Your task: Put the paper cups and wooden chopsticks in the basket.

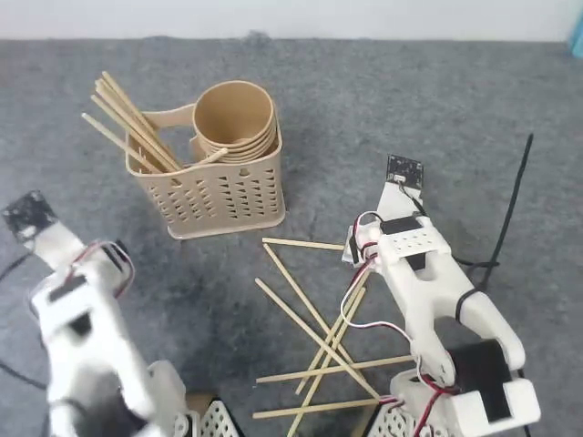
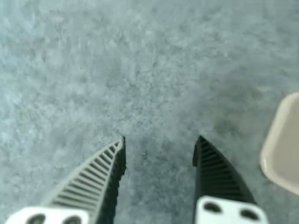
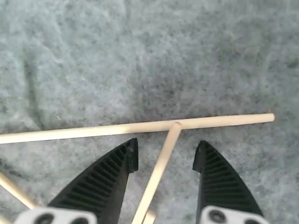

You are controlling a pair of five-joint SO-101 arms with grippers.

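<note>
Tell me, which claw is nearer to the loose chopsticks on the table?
Right. The right claw straddles one loose chopstick, open; the left claw is open above bare carpet beside the basket.

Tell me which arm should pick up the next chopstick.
Right. The right gripper is open with a chopstick lying between its jaws, and the other loose chopsticks lie beside that arm. The left gripper is open over bare carpet, no chopstick under it.
</note>
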